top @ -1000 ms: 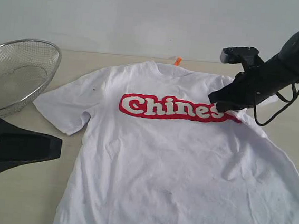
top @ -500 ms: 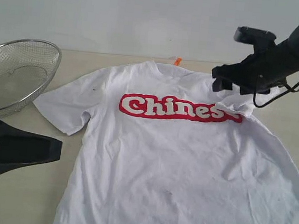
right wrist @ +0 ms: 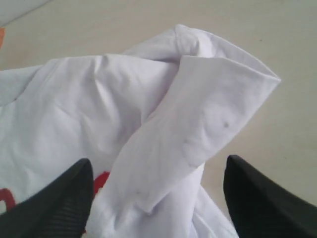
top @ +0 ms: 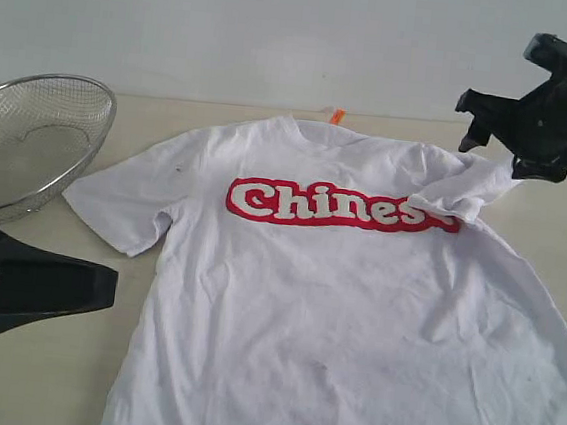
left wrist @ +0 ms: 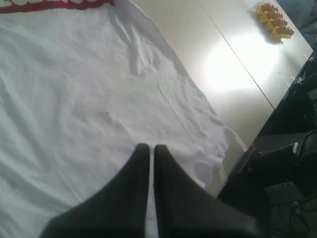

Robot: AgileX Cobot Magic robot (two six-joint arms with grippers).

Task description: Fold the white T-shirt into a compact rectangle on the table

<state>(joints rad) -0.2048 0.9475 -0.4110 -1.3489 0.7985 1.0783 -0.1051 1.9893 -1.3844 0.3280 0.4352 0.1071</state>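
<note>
One white T-shirt [top: 334, 318] spread on a pale surface [top: 36, 380], one sleeve turned in

1. Left tool [top: 111, 286]. Black, nearest the viewer, high over bare surface near the shirt's side edge. Its wrist view shows both fingers [left wrist: 141, 168] pressed together with nothing between them, pointing across the shirt's lower body.

2. White T-shirt. Lies front up on the surface and fills its middle and the right tool's side. The hem is toward the viewer and runs out of frame; the collar is at the far end. Light creases and a few small dark specks show.

3. Red lettering [top: 334, 205]. White-filled "Chines" in a red outline across the chest, with its end covered by cloth.

4. Sleeve on the left tool's side [top: 124, 202]. Spread outward, flat on the surface.

5. Sleeve on the right tool's side [top: 456, 194]. Folded inward over the chest in a loose ridge, its cuff resting on the end of the lettering.

6. Wire mesh basket [top: 29, 138]. Round, metal and tilted, at the edge of the view, apart from the shirt.

7. Orange neck tag [top: 338, 115]. Small, showing just behind the collar.

8. Right tool [top: 470, 121]. Black, raised above the surface just beyond the folded sleeve, fingers wide apart and holding nothing. Its wrist view shows the sleeve below, between the two fingers [right wrist: 64, 203], not clamped.

9. Yellow tray [left wrist: 275, 17]. Farthest off, seen in the left wrist view well beyond the shirt. It holds small brown round things, too small to identify.
</note>
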